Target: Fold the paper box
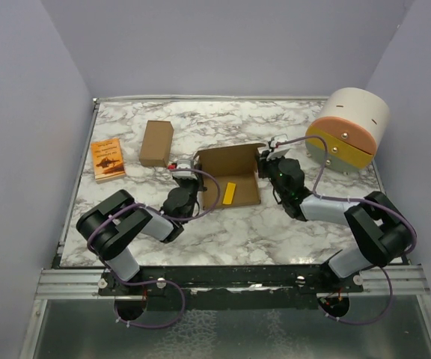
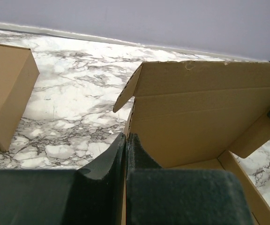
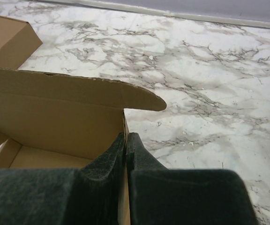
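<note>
The shallow brown cardboard paper box (image 1: 229, 166) sits mid-tabletop (image 1: 275, 224), half-formed, with its rear panel raised. The jaws of the left gripper (image 2: 125, 145) and right gripper (image 3: 125, 143) clench the sides of that panel. The next move probably calls for folding the panel down.

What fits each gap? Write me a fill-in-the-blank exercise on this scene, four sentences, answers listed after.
1. The left gripper pinches the paper box by the ____ side of its raised panel.
2. The right gripper is ____ on the opposite side of that panel.
3. On the floor of the box lies a ____ strip.
4. The booklet to the left of the narrower cardboard box is ____.

Missing words: left; shut; yellow; orange
</note>
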`<action>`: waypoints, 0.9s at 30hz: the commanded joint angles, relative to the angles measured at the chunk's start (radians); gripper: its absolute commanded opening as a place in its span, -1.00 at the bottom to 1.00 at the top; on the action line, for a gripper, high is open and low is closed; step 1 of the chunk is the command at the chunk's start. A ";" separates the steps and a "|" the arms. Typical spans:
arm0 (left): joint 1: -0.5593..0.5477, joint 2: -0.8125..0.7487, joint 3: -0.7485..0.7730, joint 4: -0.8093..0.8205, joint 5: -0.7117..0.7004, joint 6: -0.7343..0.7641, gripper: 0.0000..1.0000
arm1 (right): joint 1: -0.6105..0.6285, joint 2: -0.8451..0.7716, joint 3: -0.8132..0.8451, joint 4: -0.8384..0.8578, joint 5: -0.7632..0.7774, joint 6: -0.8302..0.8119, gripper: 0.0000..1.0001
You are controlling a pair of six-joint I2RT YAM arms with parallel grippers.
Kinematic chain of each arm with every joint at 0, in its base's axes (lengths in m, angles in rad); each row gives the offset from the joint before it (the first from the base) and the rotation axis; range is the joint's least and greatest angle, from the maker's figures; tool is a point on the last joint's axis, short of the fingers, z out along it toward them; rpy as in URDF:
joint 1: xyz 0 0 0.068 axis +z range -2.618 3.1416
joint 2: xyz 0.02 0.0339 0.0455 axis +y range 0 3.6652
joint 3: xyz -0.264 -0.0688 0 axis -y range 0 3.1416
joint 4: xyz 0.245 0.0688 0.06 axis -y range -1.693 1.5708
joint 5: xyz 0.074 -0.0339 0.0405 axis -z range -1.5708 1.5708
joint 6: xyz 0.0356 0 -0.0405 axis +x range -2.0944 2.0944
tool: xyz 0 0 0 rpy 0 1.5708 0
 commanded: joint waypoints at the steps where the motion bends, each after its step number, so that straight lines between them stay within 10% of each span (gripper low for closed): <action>1: -0.039 0.000 -0.033 -0.066 0.054 -0.057 -1.00 | 0.031 -0.042 -0.031 -0.135 -0.085 0.011 -0.93; 27: -0.154 -0.054 -0.017 -0.260 -0.076 -0.260 -1.00 | 0.032 -0.166 -0.006 -0.519 -0.175 0.143 -0.73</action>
